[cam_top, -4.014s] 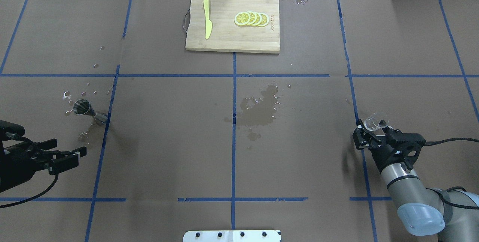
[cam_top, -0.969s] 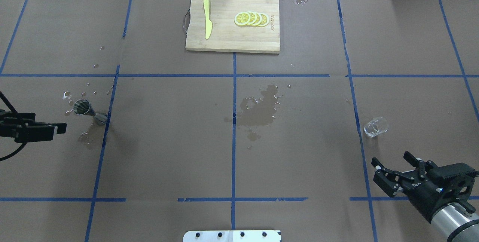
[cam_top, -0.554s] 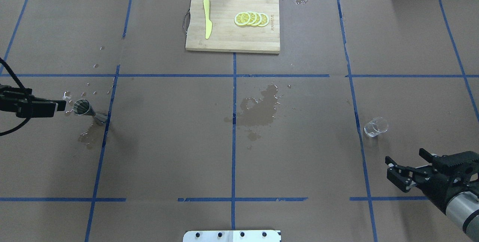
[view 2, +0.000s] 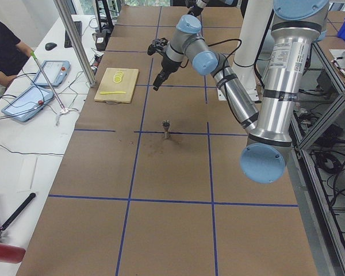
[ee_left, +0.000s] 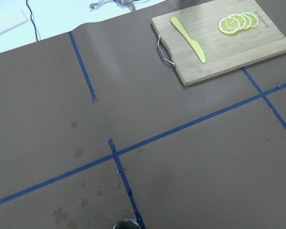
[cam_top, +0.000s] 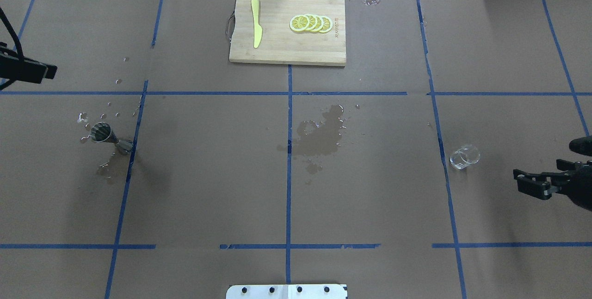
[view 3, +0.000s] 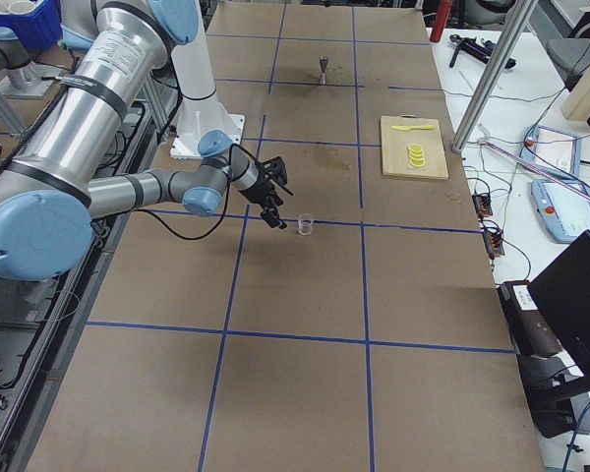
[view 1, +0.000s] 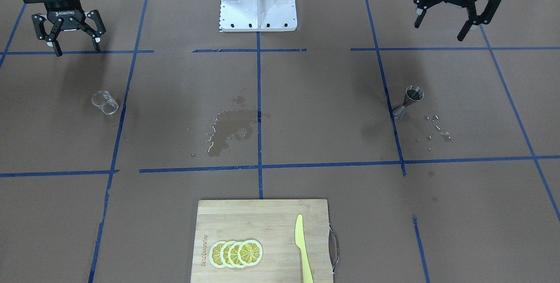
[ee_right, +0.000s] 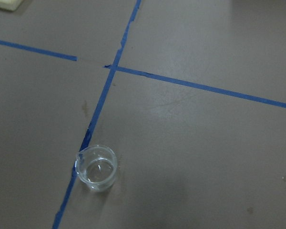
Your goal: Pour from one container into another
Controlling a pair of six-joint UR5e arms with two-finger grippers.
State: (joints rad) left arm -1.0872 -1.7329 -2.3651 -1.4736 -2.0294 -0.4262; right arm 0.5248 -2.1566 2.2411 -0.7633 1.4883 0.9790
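The left gripper (view 1: 439, 30) is held high above the table (view 1: 332, 99), its fingers spread wide with nothing between them, well apart from the jigger (view 1: 409, 100). The right gripper (view 1: 76, 49) is likewise opened wide and empty. Its fingers are pointed down at the table, and it is kept apart from the glass beaker (view 1: 105, 102).

The jigger is stood upright, just beside a blue tape line (view 1: 385, 86); what it holds cannot be told. The glass beaker is also upright, its spout turned toward another tape line that it nearly touches. It looks nearly empty in the right wrist view, though a thin film of liquid cannot be ruled out.

The table is covered in brown paper and marked into squares by blue tape. A wet patch (view 1: 229, 129) is spread near the middle, and droplets (view 1: 437, 127) are scattered near the jigger. A wooden cutting board (view 1: 262, 217) is laid at the far edge — lemon slices (view 1: 236, 253) and a yellow knife (view 1: 302, 248) are set on it. In the exterior left view a person (view 2: 3, 49) is seen beside a side table with tablets (view 2: 29, 100).
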